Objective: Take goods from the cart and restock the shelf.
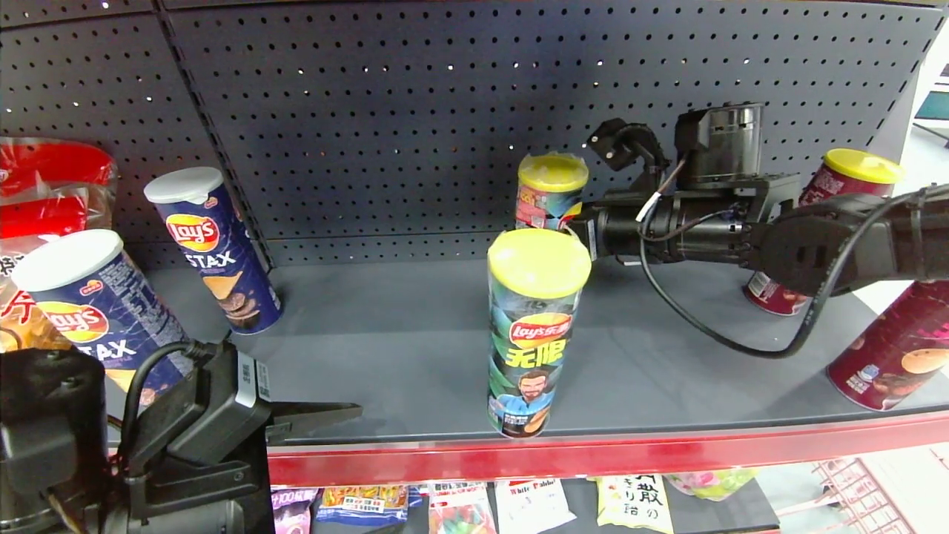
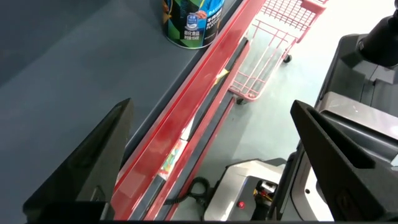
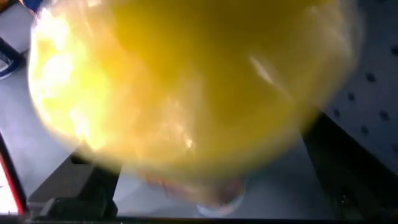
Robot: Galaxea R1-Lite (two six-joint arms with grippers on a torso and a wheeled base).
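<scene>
The grey shelf (image 1: 385,348) spans the middle of the head view, its red lip along the lower edge. Crisp cans stand in files by flavour, blue cans (image 1: 215,245) at left and maroon cans (image 1: 897,348) at right. The pink cart (image 2: 268,37) sits at the upper right of the left wrist view. The right gripper (image 1: 577,216) comes in sideways from the right, jaws open around the rear yellow-lidded can (image 1: 550,191) just above centre. The can stands upright behind the front yellow-lidded can (image 1: 530,334), which hides its base. The left gripper (image 2: 208,124), jaws wide apart and empty, hangs at lower left, likely out of the way.
</scene>
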